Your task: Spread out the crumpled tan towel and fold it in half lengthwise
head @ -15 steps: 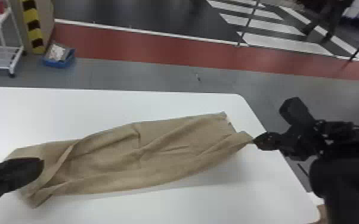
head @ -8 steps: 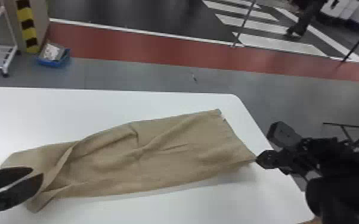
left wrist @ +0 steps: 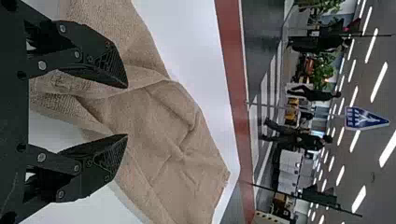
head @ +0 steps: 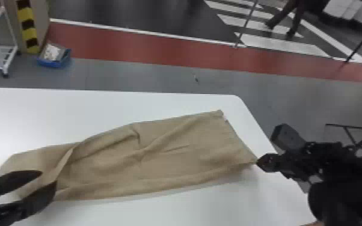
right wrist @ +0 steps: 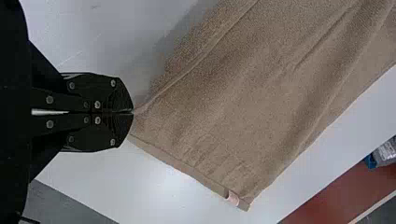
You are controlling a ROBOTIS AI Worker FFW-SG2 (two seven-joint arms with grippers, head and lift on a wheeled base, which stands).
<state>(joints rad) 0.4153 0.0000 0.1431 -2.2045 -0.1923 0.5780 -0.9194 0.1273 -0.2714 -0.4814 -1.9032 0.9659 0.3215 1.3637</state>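
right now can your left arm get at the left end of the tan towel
Probably yes: the left tool is open, close to that end of the towel, and nothing seems to stand between them. The right tool is at the opposite end, pinching a corner, so it looks well out of the way.

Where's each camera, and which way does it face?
On the head, facing forward and down at the towel; left gripper and right gripper show.
On the left wrist, facing across the towel and room past its open gripper.
On the right wrist, facing down at the towel corner its shut gripper pinches.
Head and right wrist views share a blue bin.
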